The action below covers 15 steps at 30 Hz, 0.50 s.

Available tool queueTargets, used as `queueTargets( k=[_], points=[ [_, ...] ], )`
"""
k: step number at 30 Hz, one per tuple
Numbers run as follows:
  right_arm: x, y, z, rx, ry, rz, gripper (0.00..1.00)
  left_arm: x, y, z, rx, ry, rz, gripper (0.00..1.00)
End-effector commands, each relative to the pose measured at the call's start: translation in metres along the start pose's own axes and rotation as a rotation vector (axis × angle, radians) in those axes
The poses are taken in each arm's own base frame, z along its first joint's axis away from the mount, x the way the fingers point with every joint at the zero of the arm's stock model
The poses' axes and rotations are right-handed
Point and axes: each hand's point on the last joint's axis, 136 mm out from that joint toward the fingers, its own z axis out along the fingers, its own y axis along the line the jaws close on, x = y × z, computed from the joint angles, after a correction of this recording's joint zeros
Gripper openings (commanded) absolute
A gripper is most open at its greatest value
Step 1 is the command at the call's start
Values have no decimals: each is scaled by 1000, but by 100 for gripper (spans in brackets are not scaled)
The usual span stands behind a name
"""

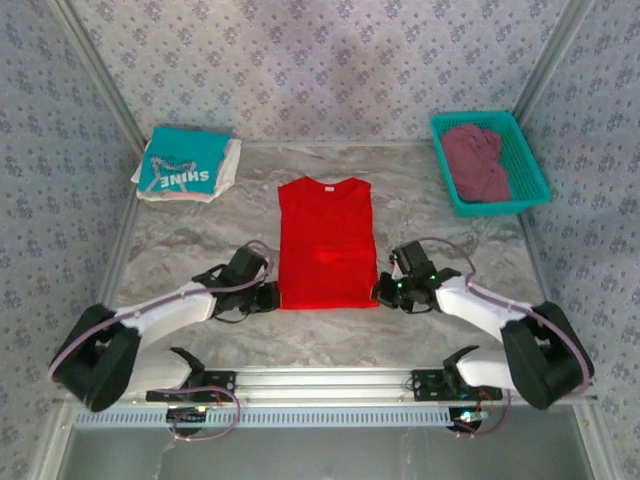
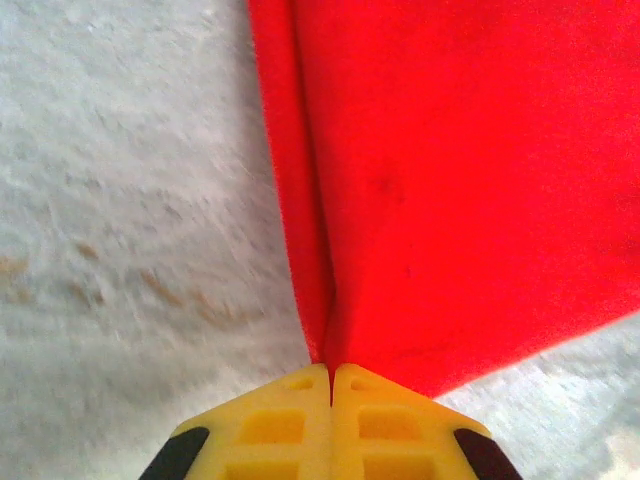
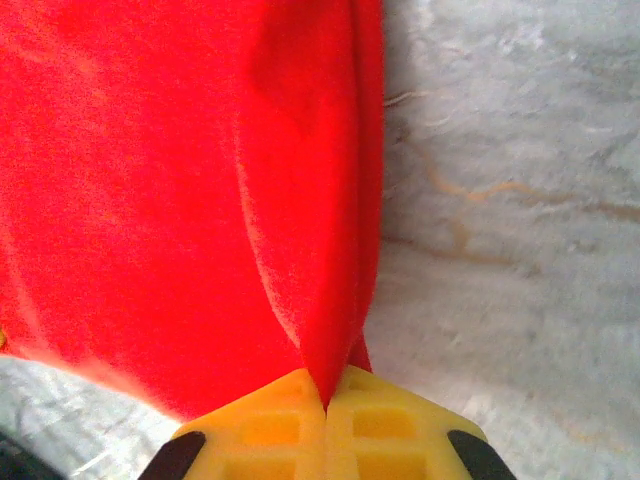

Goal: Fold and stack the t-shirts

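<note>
At the far left of the grey marbled surface (image 1: pixel 190 235), a teal short-sleeved cotton t-shirt printed "SHINE" in white (image 1: pixel 183 163) lies folded on top of a folded white t-shirt (image 1: pixel 228 168); I judge those two done and stacked.

In the middle, a plain bright red t-shirt (image 1: pixel 324 240) lies flat as a long rectangle with its sleeves turned in, collar toward the far side. The left hand (image 1: pixel 270 298) is clenched on the near left corner of its hem, and the right hand (image 1: pixel 383 292) is clenched on the near right corner. Both wrist views show yellow fingers pressed together with red cloth pinched between them. This shirt looks half folded, with the lengthwise fold yet to come and then the move to the pile.

At the far right, a dull maroon t-shirt (image 1: pixel 477 160) sits crumpled in a teal plastic basket (image 1: pixel 533 168), untouched by the look of it.

By my count: four t-shirts, one of each colour, one basket, two hands.
</note>
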Motion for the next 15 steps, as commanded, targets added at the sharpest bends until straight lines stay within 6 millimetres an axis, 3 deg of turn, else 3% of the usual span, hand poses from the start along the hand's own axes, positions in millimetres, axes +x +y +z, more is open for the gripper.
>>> queueTargets(
  k=[1, 4, 9, 15],
  points=[
    [-5, 8, -16, -4, -46, 16, 0, -6, -3, -20, -14, -49, -13, 0],
    [-24, 24, -30, -23, -98, -2, 0, -30, -17, -39, -22, -102, 51, 0],
    [-66, 62, -56, -73, -220, -66, 0, -88, -49, -67, 67, -234, 72, 0],
    [-116, 93, -76, -105, -313, -114, 0, -150, -79, -92, 98, -356, 147, 0]
  ],
)
